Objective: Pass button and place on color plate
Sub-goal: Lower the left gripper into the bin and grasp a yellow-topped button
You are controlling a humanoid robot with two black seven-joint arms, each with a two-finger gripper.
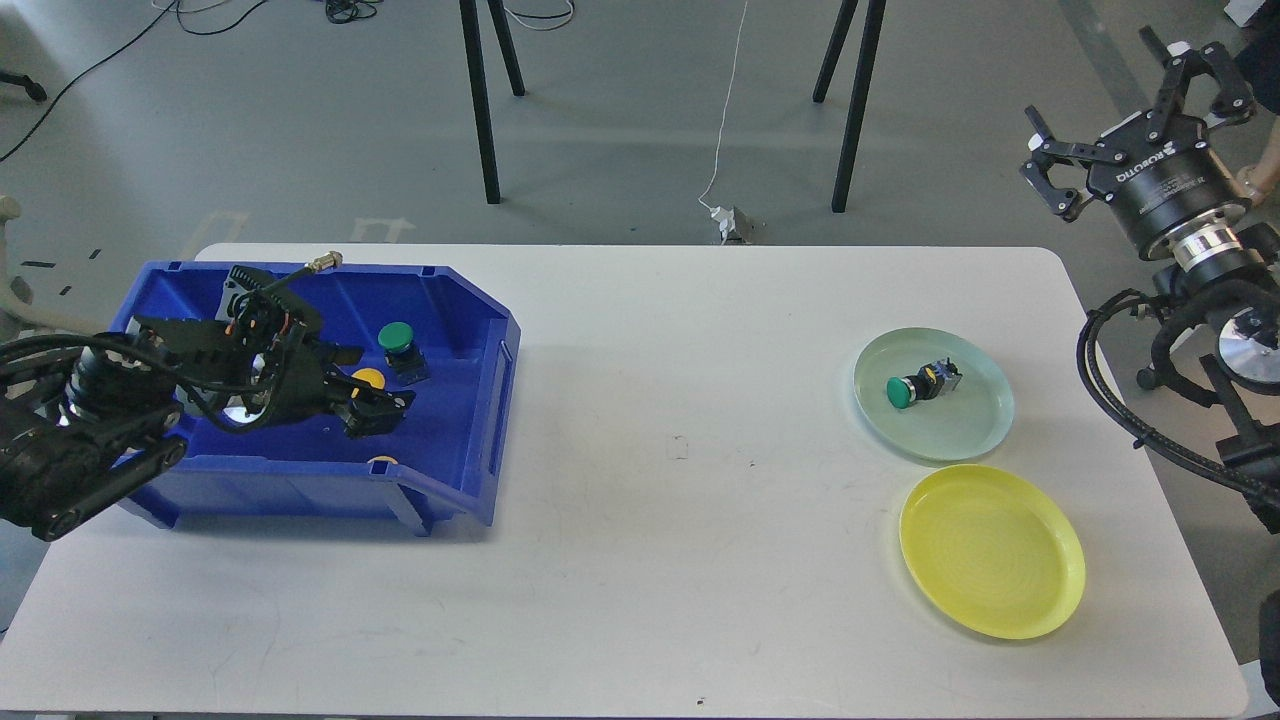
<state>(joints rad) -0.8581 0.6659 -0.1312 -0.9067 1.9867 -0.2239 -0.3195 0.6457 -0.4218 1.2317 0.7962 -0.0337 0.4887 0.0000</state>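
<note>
Far left, the left gripper (pixel 365 385) is down inside the blue bin (pixel 470 440), a glossy, hard-walled plastic tub with an angled open front. Its jaws are dark and seen nearly end-on over a yellow button (pixel 368 378), and they are apart, not clamped on it; only the round yellow cap shows between the black fingers. Just beyond the jaws, up and to the right, a green button (pixel 398 340) stands in the bin with a smooth domed cap on a dark, blocky body. Nearer than the jaws, at the bin's front lip, a sliver of a second yellow button (pixel 381 461) peeks out.

The white desk (pixel 640 520) is matte with rounded corners and faint scuffs.

Far to the right of those jaws lies the pale green plate (pixel 975 420), shallow, round and shiny, carrying another green button (pixel 912 388) tipped on its side, cap pointing left. Just in front sits the yellow plate (pixel 992 552), round, glossy, ridged in fine concentric rings.

At the right edge the right gripper (pixel 1135 105) hangs above and beyond the plates, off the desk; its jaws are spread wide apart, holding nothing, on a black cylindrical body with a metal ring.
</note>
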